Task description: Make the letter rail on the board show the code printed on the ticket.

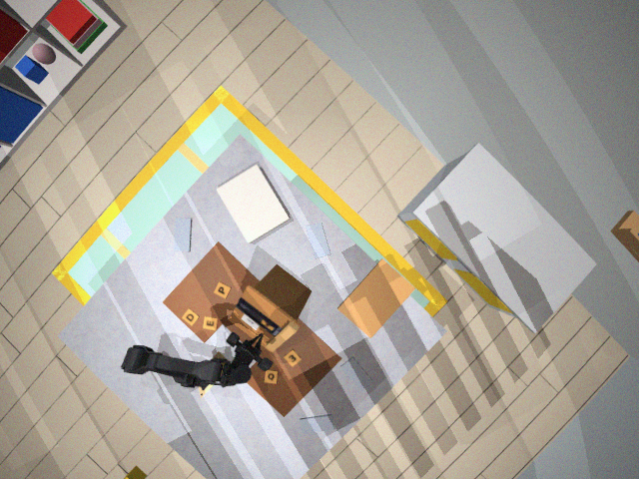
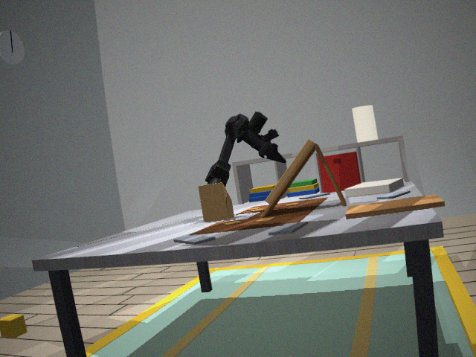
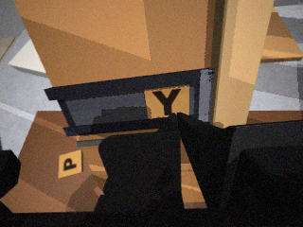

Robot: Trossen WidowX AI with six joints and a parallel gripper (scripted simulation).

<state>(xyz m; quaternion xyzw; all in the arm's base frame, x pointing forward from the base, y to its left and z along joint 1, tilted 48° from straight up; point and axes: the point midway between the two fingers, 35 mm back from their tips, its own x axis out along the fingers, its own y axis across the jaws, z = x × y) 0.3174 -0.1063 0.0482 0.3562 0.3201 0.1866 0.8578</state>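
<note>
The Y tile (image 3: 167,101) sits upright in the dark rail (image 3: 128,83) (image 1: 256,312), near its right end in the wrist view, with a narrow gap beyond it. The rail is on the sloping wooden board (image 3: 104,40) (image 2: 292,170). My gripper (image 3: 175,116) (image 2: 285,161) is shut and empty, its tips at the Y tile's lower edge in the wrist view. Tiles P (image 1: 222,289) (image 3: 70,164), D (image 1: 190,316), E (image 1: 209,322) and Q (image 1: 271,376) lie flat, with another tile (image 1: 292,357) whose letter is unclear. The white ticket (image 1: 251,321) is unreadable.
The loose tiles lie on a brown mat (image 1: 315,350) around the board. A cream block (image 1: 253,204) and an orange slab (image 1: 375,298) (image 2: 393,207) are behind the board. Thin blue-grey plates (image 1: 184,235) (image 2: 288,227) lie on the counter. A light raised strip (image 3: 242,61) stands right of the rail.
</note>
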